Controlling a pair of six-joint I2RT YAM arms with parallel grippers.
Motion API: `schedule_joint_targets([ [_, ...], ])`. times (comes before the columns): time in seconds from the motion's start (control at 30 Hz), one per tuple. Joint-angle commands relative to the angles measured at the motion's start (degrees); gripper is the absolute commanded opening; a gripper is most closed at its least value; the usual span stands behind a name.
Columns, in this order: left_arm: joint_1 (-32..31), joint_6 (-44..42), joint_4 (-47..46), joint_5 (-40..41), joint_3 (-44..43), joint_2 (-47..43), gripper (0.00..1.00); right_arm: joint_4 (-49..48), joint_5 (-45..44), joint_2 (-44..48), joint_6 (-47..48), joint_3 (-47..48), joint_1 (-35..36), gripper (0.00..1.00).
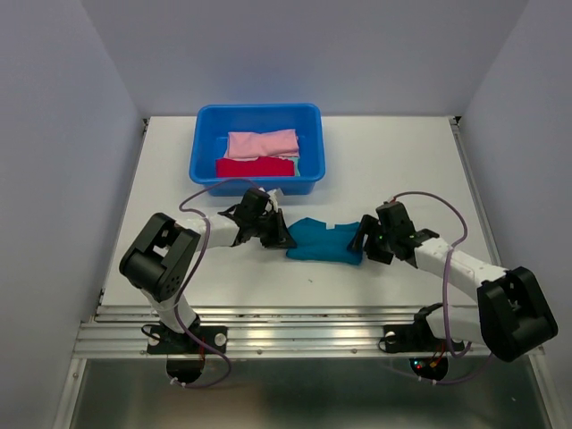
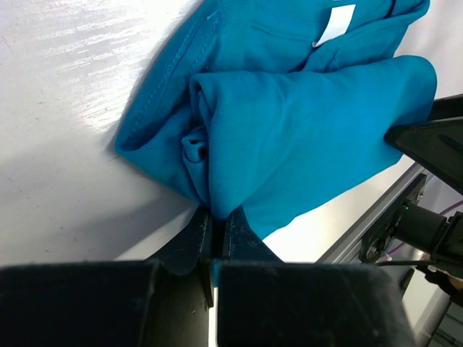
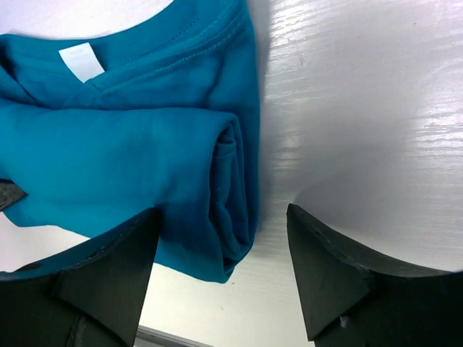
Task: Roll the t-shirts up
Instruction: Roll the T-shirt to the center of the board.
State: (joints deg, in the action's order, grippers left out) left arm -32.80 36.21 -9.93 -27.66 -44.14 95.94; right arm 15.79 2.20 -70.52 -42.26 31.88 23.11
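From above, the teal t-shirt (image 1: 323, 241) lies on the white table (image 1: 402, 170) near its middle, bunched into a short band that runs from left to right between the two arms. The left pincer (image 1: 284, 239) is at the shirt's left end and the right pincer (image 1: 365, 246) at its right end. Farther back stands a blue plastic tub (image 1: 201, 147) with a folded pink t-shirt (image 1: 261, 143) in it and a red t-shirt (image 1: 255, 167) on the nearer side of the pink one. In the left wrist view, the left pincer (image 2: 217, 220) has its fingers pressed together, clamped on a thin edge of the teal t-shirt (image 2: 304, 137), whose cloth is partly rolled over itself. A white label (image 2: 336, 22) shows at the collar, and a dark finger of the other arm reaches in at the right edge. In the right wrist view, the right pincer (image 3: 223, 213) stands with its fingers well apart. The rolled end of the teal t-shirt (image 3: 130, 152) lies between them, close to the left finger (image 3: 108, 267), while the right finger (image 3: 340, 275) is over bare table (image 3: 362, 94). The label (image 3: 81, 61) sits near the top left.
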Motion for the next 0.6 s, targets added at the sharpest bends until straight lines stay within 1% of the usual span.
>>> schedule_joint_targets([
  [0.0, -0.16, -2.45, 2.02, -0.03, -2.18, 0.39, 0.00, -2.35, -0.70, -1.62, -0.72, 0.55, -0.44, 0.74],
  [0.27, -0.16, -5.36, 5.19, 1.20, -3.76, 0.91, 0.00, -4.71, -1.84, -4.80, 0.25, 1.43, -0.44, 0.61],
  [0.3, -0.16, -5.62, 5.27, 1.12, -3.85, 1.00, 0.00, -5.59, -1.93, -5.15, 0.25, 1.52, -0.44, 0.57],
  [0.33, -0.16, -5.62, 5.28, 1.03, -3.94, 1.09, 0.00, -5.60, -1.93, -5.59, 0.25, 1.52, -0.44, 0.57],
  [0.4, -0.16, -5.97, 5.45, 1.03, -4.02, 1.18, 0.00, -7.00, -1.85, -6.47, 0.16, 1.17, -0.44, 0.50],
  [0.43, -0.16, -6.15, 5.54, 1.03, -4.02, 1.18, 0.00, -7.18, -3.06, -7.34, -0.19, 1.17, -0.44, 0.41],
  [0.5, -0.16, -6.41, 5.98, 1.20, -4.29, 1.09, 0.00, -7.27, -3.52, -7.87, -0.45, 1.17, -0.44, 0.31],
  [0.53, -0.16, -6.50, 6.15, 1.29, -4.37, 0.92, 0.00, -7.27, -3.43, -7.96, -0.54, 1.17, -0.44, 0.21],
  [0.57, -0.16, -6.76, 6.50, 1.55, -4.55, 0.57, 0.00, -7.18, -3.17, -7.79, -0.72, 1.17, -0.44, 0.16],
])
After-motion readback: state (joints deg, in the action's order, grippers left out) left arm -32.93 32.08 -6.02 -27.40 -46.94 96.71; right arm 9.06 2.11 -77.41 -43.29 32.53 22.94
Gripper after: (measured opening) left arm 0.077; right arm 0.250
